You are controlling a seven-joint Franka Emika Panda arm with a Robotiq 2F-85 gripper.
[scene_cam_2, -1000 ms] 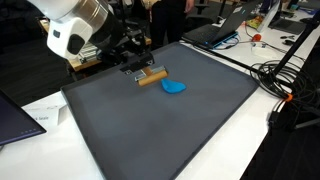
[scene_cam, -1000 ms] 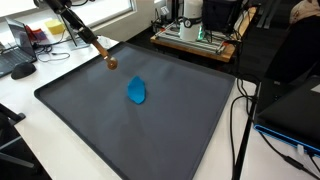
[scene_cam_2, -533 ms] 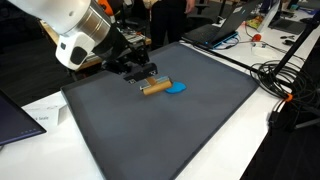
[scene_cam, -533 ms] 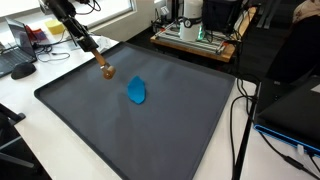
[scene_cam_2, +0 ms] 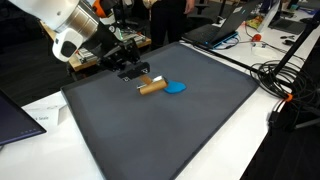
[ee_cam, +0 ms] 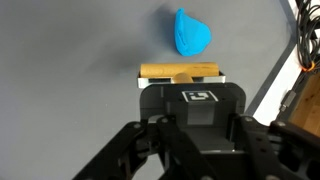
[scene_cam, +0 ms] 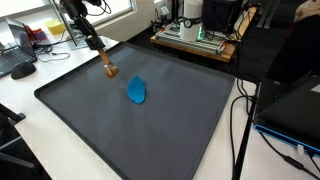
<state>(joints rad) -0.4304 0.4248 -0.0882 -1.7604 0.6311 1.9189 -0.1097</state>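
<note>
My gripper [scene_cam_2: 150,84] is shut on the handle of a short wooden roller, and holds it well above the dark grey mat [scene_cam_2: 170,130]. The wrist view shows the roller [ee_cam: 180,71] just beyond the gripper body, with its metal frame at the two ends. A small blue object [scene_cam_2: 175,87] lies on the mat below, to one side of the roller; it also shows in the wrist view [ee_cam: 191,32]. In an exterior view the roller is in the air near the mat's far left corner, and the blue object [scene_cam: 137,91] lies a short way from it.
The mat [scene_cam: 130,130] covers most of a white table. Cables [scene_cam_2: 285,85] trail along one side. A laptop [scene_cam_2: 215,32] stands behind the mat, and equipment on a wooden board [scene_cam: 195,40] stands at the back. A keyboard and clutter [scene_cam: 20,62] lie beside the arm.
The gripper has lowered the wooden roller a little, still well above the mat. The blue object has not moved.
</note>
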